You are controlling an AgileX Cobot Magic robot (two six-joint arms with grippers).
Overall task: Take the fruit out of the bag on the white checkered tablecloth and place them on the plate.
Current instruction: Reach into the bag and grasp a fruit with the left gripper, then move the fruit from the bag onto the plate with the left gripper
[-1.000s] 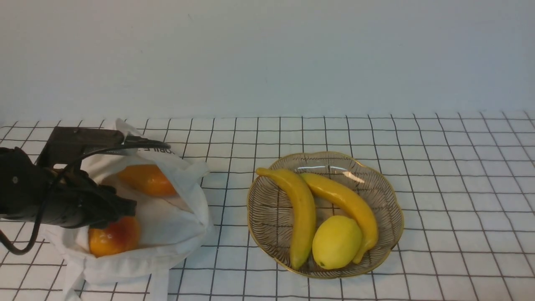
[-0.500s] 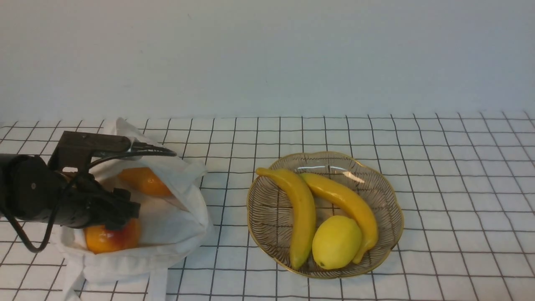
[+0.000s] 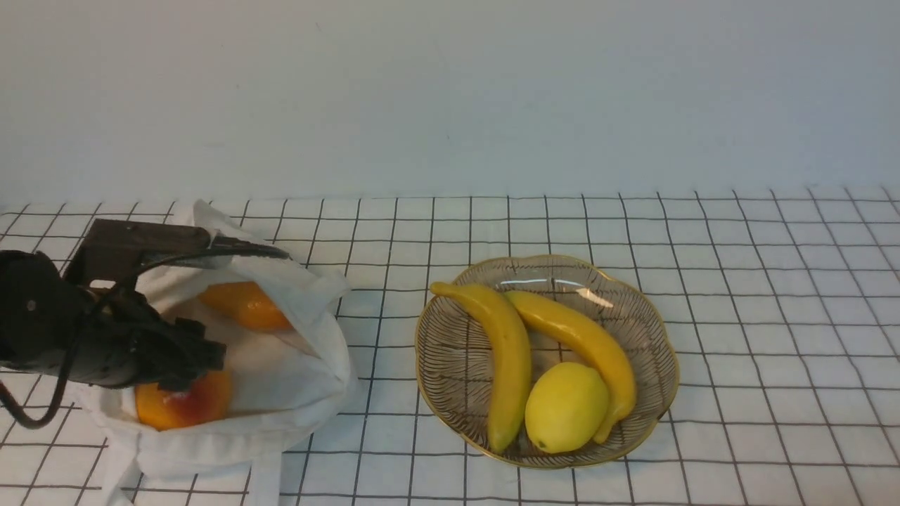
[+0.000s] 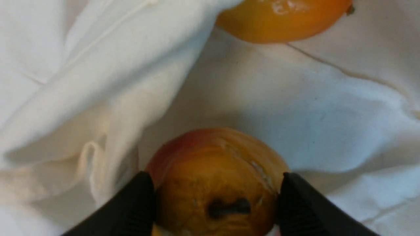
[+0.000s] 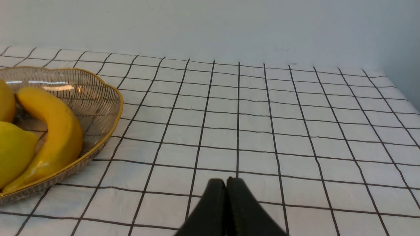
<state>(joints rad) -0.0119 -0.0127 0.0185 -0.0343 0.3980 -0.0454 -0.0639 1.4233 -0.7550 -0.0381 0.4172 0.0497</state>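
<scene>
At far left, inside the cloth bag (image 3: 281,379), the left tool (image 4: 216,185) clamps the blushed pear (image 4: 216,160) between its black fingers (image 4: 131,209). An oblong orange fruit (image 3: 246,306) lies deeper in the bag, apart from the tool. The gold-rimmed plate (image 3: 626,309) holds two bananas (image 3: 510,358) and a lemon (image 3: 566,407). Right of the plate, the right tool (image 5: 226,183) is pinched together over the checkered tablecloth (image 5: 295,131).

The bag (image 3: 295,365) was off-white, the pear (image 4: 216,183) orange-yellow with a red blush (dark stem spot), and the oblong fruit (image 3: 246,306) plain orange. The tablecloth (image 3: 773,281) was white with a thin black grid. The plate (image 3: 675,379) was clear, gold-rimmed and ribbed, the bananas (image 3: 510,358) yellow, the lemon (image 3: 566,406) paler.
</scene>
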